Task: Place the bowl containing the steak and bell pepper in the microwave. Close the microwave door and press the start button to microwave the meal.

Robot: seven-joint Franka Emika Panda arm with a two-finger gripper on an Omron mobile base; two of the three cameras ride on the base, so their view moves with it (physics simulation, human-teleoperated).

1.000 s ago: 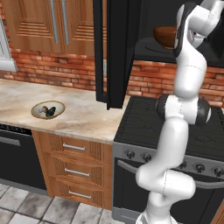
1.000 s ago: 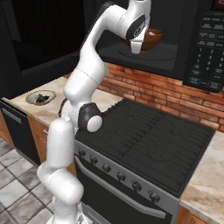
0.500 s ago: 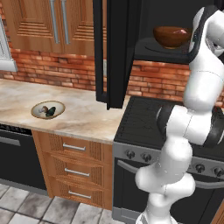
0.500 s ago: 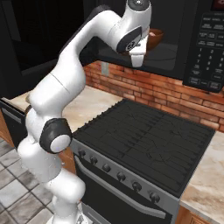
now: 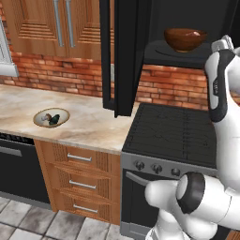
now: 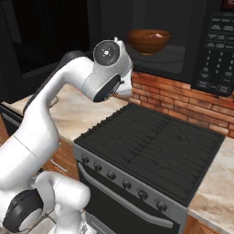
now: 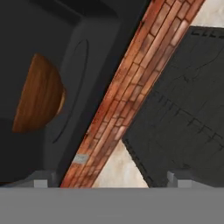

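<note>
Big black microwave (image 6: 155,41) up over the stove (image 5: 178,131), cavity wide open, its top cut off by the frame in both base views. The microwave door (image 5: 124,56) stands swung out toward the room, seen nearly edge-on in the left base view, a tall dark slab hanging over the edge of the counter (image 5: 89,124). On the right side of the microwave, the keypad (image 6: 215,50) shows rows of buttons, too small to read.

And there's the bowl (image 6: 148,40), dark-brown wood, sitting inside the microwave on its floor; the hand view catches it rolled sideways at the left (image 7: 39,94). A pale pink sliver shows at its rim in the right base view, but the contents are mostly hidden by the bowl's wall, and the pepper can't be made out.

Out on the counter, well apart, a shallow cream dish (image 5: 50,117) with dark bits.

The gripper (image 7: 109,180): fingers spread wide, nothing between them, just brick wall and stovetop beyond. The arm's own wrist hides it in the right base view.
</note>
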